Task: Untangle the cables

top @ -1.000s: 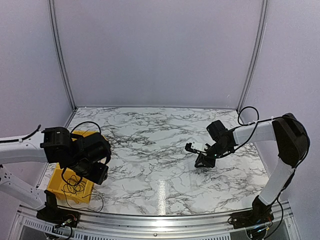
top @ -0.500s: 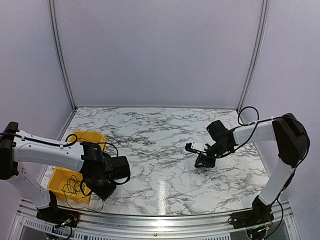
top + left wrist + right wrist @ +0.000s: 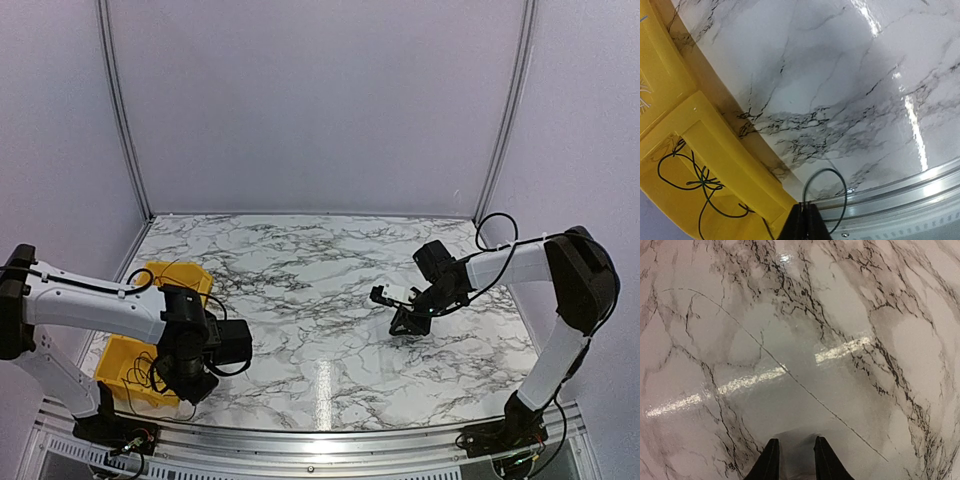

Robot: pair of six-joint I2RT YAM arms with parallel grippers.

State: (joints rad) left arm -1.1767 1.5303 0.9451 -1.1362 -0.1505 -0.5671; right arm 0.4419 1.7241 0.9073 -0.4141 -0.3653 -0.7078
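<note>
closing in on the left side: the left pincer [image 3: 803, 220] has its fingertips pressed together, and a thin black loop [image 3: 825, 169] arches out from between them, so it looks clenched on one strand of the cables [image 3: 701, 181]. the rest of the tangle lies on the floor of the yellow bin [image 3: 715, 145] at the near left corner of the tabletop [image 3: 840, 75]. the pinched loop sits just outside the bin's corner, close to the metal rail [image 3: 900, 192]. these wires look feather-light and floppy with no stiffness, so i'd expect them to drag their neighbours along and snag where they cross. to my eye the best hold is a free loop or an end, away from the crossing point, and that's about where the grip sits now. the bundle has no real heading, just curls sprawling across the bin floor. its one long line, as far as i can tell, runs from the tangle along the bin to the fingertips, with the loop bulging away from them over the marble. over on the right, the right pincer [image 3: 795, 460] hangs well apart above bare marble, fingers parted with nothing between them.
</note>
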